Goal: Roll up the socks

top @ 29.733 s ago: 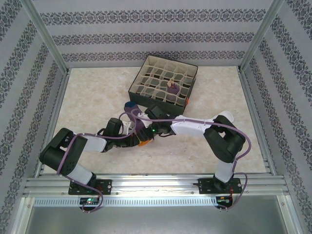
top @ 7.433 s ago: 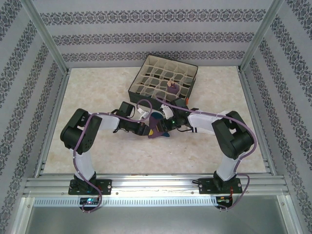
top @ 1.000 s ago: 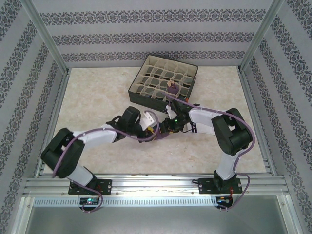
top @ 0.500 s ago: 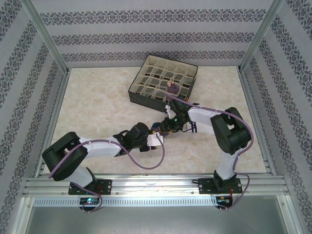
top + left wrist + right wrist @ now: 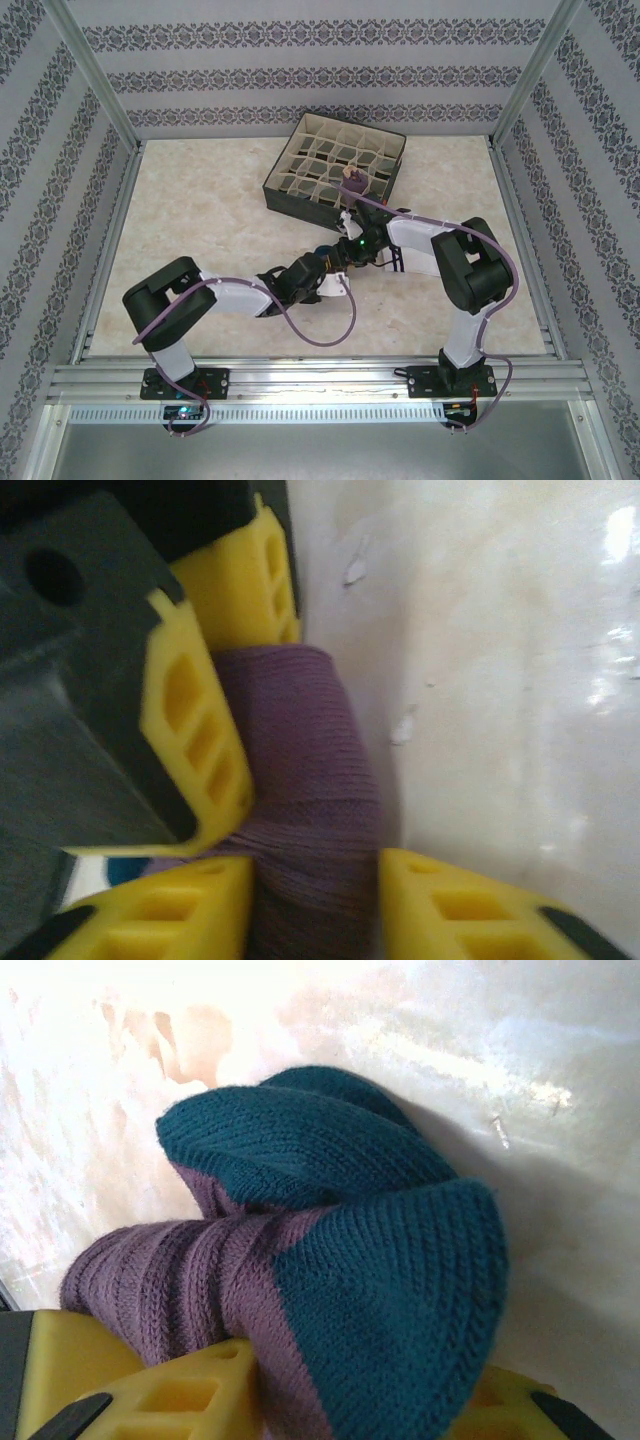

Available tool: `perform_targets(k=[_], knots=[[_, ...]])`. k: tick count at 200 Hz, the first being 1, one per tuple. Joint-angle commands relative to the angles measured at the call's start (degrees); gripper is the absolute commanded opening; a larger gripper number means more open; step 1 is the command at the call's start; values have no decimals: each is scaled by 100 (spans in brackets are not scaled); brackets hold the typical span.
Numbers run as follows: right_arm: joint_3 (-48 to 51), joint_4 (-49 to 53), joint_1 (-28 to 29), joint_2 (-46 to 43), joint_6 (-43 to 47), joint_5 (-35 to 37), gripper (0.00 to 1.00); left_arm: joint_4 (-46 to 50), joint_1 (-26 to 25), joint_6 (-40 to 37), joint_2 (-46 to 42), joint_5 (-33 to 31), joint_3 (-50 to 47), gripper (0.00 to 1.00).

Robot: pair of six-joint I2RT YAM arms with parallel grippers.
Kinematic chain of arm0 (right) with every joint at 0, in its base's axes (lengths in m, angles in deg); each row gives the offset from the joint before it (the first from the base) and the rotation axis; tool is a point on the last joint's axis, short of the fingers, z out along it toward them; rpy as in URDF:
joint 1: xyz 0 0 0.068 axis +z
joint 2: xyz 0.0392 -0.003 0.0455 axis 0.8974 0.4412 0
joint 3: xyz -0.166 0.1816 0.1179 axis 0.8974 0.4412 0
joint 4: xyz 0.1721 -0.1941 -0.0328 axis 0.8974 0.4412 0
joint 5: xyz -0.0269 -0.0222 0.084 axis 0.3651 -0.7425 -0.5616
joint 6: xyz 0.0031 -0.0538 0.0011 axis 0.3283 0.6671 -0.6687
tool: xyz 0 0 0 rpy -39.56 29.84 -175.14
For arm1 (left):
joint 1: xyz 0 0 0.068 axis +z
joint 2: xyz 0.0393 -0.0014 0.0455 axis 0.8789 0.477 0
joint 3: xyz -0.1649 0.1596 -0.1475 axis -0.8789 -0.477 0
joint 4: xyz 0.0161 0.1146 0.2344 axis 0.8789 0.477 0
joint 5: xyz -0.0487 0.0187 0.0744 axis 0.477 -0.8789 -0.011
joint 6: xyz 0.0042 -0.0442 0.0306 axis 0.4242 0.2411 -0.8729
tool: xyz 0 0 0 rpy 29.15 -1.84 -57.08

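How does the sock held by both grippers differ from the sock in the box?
The held sock is on the table, in the jaws of the left gripper and right gripper; the boxed sock sits free in a box compartment. The held sock's teal toe and heel stick out; the boxed sock is bundled compactly. Both are mostly purple.

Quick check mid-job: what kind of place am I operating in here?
Probably a staged robot test cell, not a real home: aluminium frame posts, wallpapered panels, and a marble-look table with a divider box.
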Motion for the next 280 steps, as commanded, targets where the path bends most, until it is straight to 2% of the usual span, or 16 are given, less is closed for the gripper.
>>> perform_targets(k=[1, 46, 92, 123, 149, 171, 195, 223, 280], knots=[[258, 759, 141, 401, 422, -134, 34, 655, 38, 123, 376, 95, 358, 25], [472, 664, -207, -47, 627, -1074, 43, 1582, 410, 1104, 215, 1582, 610, 2], [693, 576, -653, -807, 431, -1328, 54, 2352, 533, 1919, 32, 2777, 772, 0], [803, 505, -787, -1445, 171, -917, 55, 2815, 747, 2607, 150, 3581, 1083, 0], [1020, 355, -805, -1859, -172, -260, 55, 3020, 1049, 3195, 387, 4260, 1370, 0], [1229, 240, -800, -2050, -360, 143, 55, 3027, 1354, 3889, 650, 4773, 1625, 0], [1389, 63, -772, -2085, -502, 275, 55, 2712, 1676, 4720, 975, 5478, 1735, 1], [1366, -147, -650, -1933, -644, 420, 55, 2405, 1901, 5460, 1298, 5764, 1701, 1], [821, -380, -272, -1232, -861, 700, 55, 2208, 2104, 6013, 1672, 5842, 1612, 2]])
